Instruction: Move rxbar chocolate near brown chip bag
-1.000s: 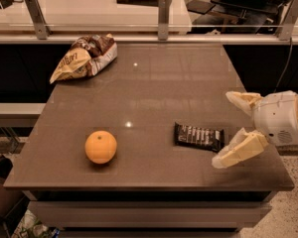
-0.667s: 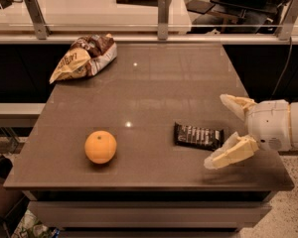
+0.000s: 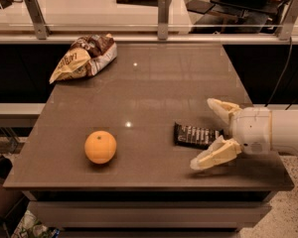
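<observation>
Flanking rxbar chocolate (image 3: 188,134), gripper (image 3: 201,134), fingers (image 3: 216,155) spread

An orange (image 3: 100,147) sits on the brown desk (image 3: 154,83) toward its front left corner, well apart from the pincer (image 3: 202,134) by the right edge. Along the rear edge stand metal posts (image 3: 163,15). A black cable (image 3: 283,68) hangs beyond the right edge.

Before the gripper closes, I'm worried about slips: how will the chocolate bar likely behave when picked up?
The chocolate bar lies flat and thin on the table, so it probably won't roll and looks light. Its glossy wrapper may slip when gripped. The gripper, open at the bar's right end, would likely need a firm squeeze.
</observation>
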### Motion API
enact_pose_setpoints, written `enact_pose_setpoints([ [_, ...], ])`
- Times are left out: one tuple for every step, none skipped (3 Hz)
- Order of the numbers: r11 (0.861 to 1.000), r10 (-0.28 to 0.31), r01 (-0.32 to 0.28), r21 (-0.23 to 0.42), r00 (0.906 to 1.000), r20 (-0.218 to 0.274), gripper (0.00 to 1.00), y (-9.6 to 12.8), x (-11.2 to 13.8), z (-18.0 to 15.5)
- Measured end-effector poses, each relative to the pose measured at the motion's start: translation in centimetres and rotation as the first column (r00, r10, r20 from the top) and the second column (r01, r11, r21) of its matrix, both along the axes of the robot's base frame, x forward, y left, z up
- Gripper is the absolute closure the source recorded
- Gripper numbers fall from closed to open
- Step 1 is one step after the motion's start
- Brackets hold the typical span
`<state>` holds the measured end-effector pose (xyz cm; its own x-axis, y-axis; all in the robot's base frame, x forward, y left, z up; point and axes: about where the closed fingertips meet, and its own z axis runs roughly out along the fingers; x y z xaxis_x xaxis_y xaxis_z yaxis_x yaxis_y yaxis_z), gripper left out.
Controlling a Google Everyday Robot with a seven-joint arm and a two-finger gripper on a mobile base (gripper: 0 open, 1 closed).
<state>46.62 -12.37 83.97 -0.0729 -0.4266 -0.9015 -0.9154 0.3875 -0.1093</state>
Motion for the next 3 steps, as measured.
enact_pose_setpoints([
  [1.000, 0.007, -0.008, -0.023, 0.9997, -0.021, 0.00, 0.9, 0.3, -0.7],
  [0.999, 0.013, -0.015, -0.042, 0.9991, -0.040, 0.00, 1.4, 0.6, -1.1],
  [0.998, 0.018, -0.021, -0.051, 0.9981, -0.059, 0.00, 1.8, 0.8, -1.8],
])
